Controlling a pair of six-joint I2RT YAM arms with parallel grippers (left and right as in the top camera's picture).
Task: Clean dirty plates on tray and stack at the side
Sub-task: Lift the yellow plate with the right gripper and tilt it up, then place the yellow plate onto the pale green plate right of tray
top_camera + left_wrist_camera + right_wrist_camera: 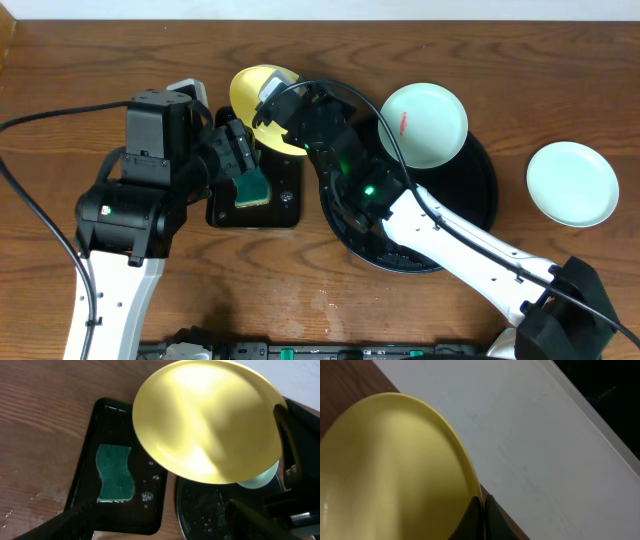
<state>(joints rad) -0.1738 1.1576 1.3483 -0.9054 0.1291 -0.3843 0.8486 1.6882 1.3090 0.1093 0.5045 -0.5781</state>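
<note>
Yellow plate (pixel 395 470) in tight right claw (pixel 483 516)

Brown wood table (pixel 80 60): round black tray (pixel 480 200), small rectangular tray (pixel 283 200), two mint plates (pixel 572 183).

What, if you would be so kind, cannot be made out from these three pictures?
1. Yellow plate: overhead, the right arm covers much of it; the right wrist view cuts it off, so a smear could be hidden.
2. Round tray: overhead, the same arm hides its middle.
3. Left claw: its fingers are blurred and cut off at the left wrist view's bottom edge.
</note>
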